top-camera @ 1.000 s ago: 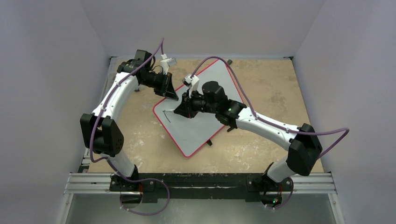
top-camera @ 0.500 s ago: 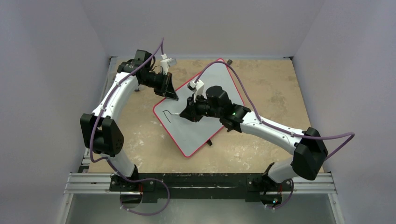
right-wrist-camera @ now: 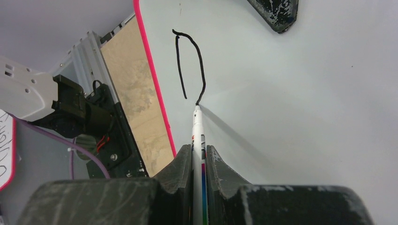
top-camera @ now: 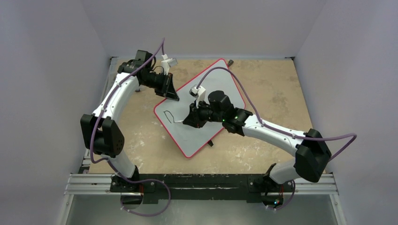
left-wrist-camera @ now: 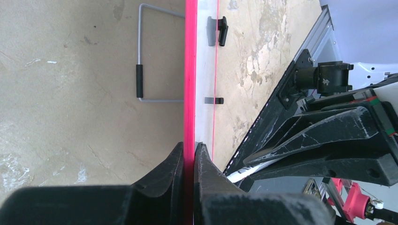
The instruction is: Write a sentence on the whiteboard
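The whiteboard, white with a thin red rim, lies turned diagonally on the tan table. My left gripper is shut on its far-left edge; in the left wrist view the jaws pinch the red rim. My right gripper hovers over the board's left part, shut on a white marker whose tip touches the board. Of the sentence, only one black stroke shows: a straight stem joined at the top to a curved bow, ending at the marker tip.
Small black clips sit on the board's edges. A grey wire handle lies on the table beside the board's rim. Grey walls close in the table on three sides. A metal rail carries both arm bases.
My right gripper has carried the marker right and then toward the near side, adding a curved bow to the earlier single stem. The left arm and the board have not moved.
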You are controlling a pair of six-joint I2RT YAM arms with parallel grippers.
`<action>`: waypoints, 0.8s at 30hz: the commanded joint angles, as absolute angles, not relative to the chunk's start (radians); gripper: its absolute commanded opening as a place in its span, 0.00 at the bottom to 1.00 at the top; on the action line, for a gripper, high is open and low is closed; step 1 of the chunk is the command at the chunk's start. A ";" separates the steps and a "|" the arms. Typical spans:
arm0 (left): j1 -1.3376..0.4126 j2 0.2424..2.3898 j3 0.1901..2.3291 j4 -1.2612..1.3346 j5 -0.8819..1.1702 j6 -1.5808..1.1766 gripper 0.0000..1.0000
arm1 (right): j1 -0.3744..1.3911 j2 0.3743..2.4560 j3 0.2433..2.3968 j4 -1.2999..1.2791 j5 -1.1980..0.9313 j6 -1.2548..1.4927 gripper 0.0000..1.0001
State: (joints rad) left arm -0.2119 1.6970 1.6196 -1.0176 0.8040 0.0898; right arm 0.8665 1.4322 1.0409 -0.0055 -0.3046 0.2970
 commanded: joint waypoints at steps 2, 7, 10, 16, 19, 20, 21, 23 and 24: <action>-0.225 1.661 1.608 -0.997 0.678 0.153 0.00 | 0.861 1.423 1.029 0.024 -0.334 0.297 0.00; -0.226 1.660 1.608 -0.996 0.679 0.155 0.00 | 0.861 1.436 1.043 0.032 -0.350 0.295 0.00; -0.225 1.660 1.608 -0.996 0.679 0.154 0.00 | 0.861 1.448 1.064 0.031 -0.350 0.295 0.00; -0.227 1.661 1.608 -0.997 0.679 0.154 0.00 | 0.861 1.475 1.105 0.030 -0.364 0.294 0.00; -0.227 1.661 1.608 -0.997 0.678 0.155 0.00 | 0.861 1.478 1.116 0.030 -0.368 0.296 0.00; -0.227 1.661 1.608 -0.997 0.678 0.156 0.00 | 0.861 1.476 1.120 0.028 -0.368 0.295 0.00; -0.227 1.661 1.608 -0.997 0.677 0.155 0.00 | 0.861 1.473 1.124 0.027 -0.369 0.296 0.00; -0.227 1.660 1.606 -0.997 0.676 0.156 0.00 | 0.861 1.467 1.134 0.022 -0.377 0.301 0.00; -0.227 1.661 1.606 -0.997 0.676 0.155 0.00 | 0.861 1.462 1.138 0.018 -0.381 0.303 0.00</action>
